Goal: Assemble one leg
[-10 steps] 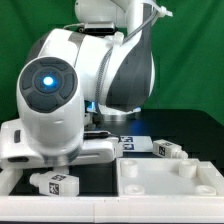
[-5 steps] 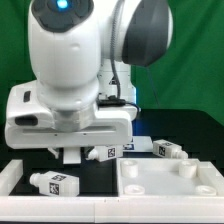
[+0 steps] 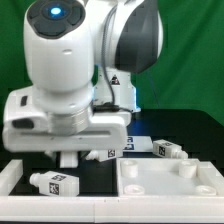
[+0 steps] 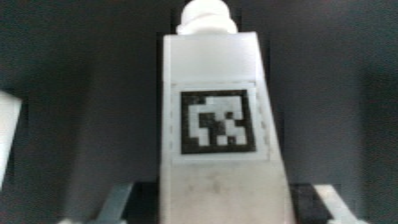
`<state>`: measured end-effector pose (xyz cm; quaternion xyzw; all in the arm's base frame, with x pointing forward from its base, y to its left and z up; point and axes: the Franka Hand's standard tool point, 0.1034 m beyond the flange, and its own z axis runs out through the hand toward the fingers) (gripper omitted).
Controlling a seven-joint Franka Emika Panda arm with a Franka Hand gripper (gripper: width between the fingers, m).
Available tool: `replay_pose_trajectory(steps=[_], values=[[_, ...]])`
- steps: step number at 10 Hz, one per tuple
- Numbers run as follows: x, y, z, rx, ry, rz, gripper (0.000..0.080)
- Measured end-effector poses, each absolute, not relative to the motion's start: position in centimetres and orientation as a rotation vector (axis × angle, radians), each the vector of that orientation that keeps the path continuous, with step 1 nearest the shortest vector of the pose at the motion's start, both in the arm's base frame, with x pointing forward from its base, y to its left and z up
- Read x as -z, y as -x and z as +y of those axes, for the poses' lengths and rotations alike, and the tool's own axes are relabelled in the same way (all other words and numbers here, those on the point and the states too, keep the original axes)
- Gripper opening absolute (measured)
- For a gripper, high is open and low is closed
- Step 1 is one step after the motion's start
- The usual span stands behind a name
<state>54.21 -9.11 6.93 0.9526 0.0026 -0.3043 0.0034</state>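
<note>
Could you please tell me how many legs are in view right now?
4. Near leg at the exterior view's left; middle leg between the end effector's fingers; third leg and right leg further right. The arm could hide more.

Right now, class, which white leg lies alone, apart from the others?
The leg at the exterior view's lower left, beside the tabletop. Two other legs lie farther back; one is held in the gripper.

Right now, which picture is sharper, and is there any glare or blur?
Wrist view: soft all over; the leg fills it, its tag blurred, its peg washed out white. Exterior view: sharper; the blue light on the arm glares.
</note>
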Motion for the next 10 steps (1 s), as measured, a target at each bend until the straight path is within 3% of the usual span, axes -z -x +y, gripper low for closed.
replay_pose_trajectory(steps=[2, 3, 4, 7, 9, 10], values=[[-12.6, -55.4, -4.0, 0.898, -2.986, -0.115, 0.0287], [-13.3, -55.9, -2.4, 0.856, -2.986, -0.120, 0.0287], [-12.9, -57.3, -2.0, 0.685, -3.022, -0.101, 0.0287], [-12.9, -57.8, -1.4, 0.285, -3.092, -0.130, 0.0287], [-12.7, -55.8, 4.3, 0.089, -3.123, -0.227, 0.0287], [-13.3, -57.4, 6.3, -0.050, -3.140, -0.291, 0.0287]])
